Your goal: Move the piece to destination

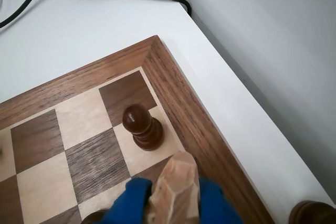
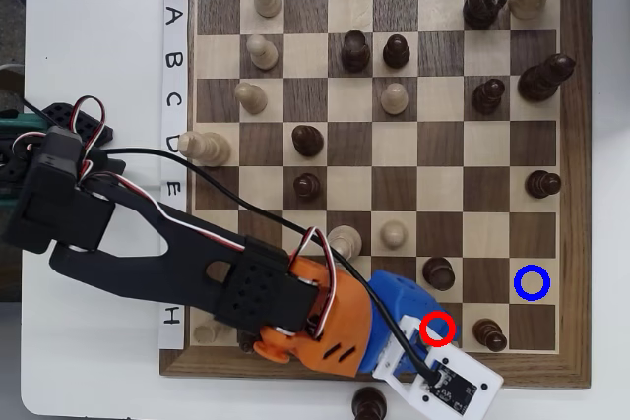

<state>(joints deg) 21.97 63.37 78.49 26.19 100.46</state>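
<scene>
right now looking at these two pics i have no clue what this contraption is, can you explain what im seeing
It is a small black, orange and blue robot arm on a white table, reaching over a wooden chessboard.

One picture is from a fixed camera looking straight down. The other is from a camera on the arm's wrist, looking past its blue fingers at one board corner and a dark brown pawn.

Cream and dark brown chess pieces stand on the board. A blue ring marks a light square, and a red ring sits where the arm's tip hovers.

A pale wooden shape shows between the fingers. It may be a held piece, but I cannot tell.
</scene>
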